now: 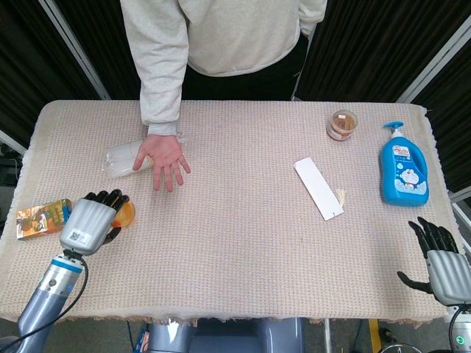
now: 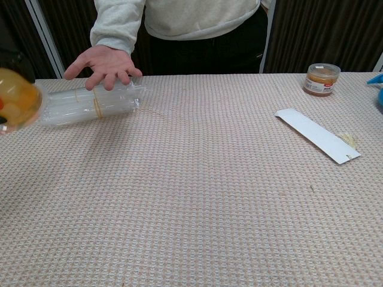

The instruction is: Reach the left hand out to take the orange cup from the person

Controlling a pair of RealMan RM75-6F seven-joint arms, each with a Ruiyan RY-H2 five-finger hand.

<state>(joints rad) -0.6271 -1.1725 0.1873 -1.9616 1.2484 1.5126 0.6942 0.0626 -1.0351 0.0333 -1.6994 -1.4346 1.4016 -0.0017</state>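
My left hand (image 1: 91, 220) holds the orange cup (image 1: 124, 214) above the table's near left part. In the chest view the cup (image 2: 18, 106) shows at the far left edge, blurred and tilted, with dark fingers behind it. The person's hand (image 1: 163, 157) lies open and palm up over the table, holding nothing, apart from the cup. My right hand (image 1: 438, 261) hangs off the table's near right corner, fingers spread, holding nothing.
A clear plastic sleeve of stacked cups (image 2: 90, 103) lies under the person's hand (image 2: 103, 64). A colourful small box (image 1: 43, 218) lies left of my left hand. A white paper strip (image 1: 318, 188), a small jar (image 1: 342, 124) and a blue bottle (image 1: 402, 168) stand on the right side.
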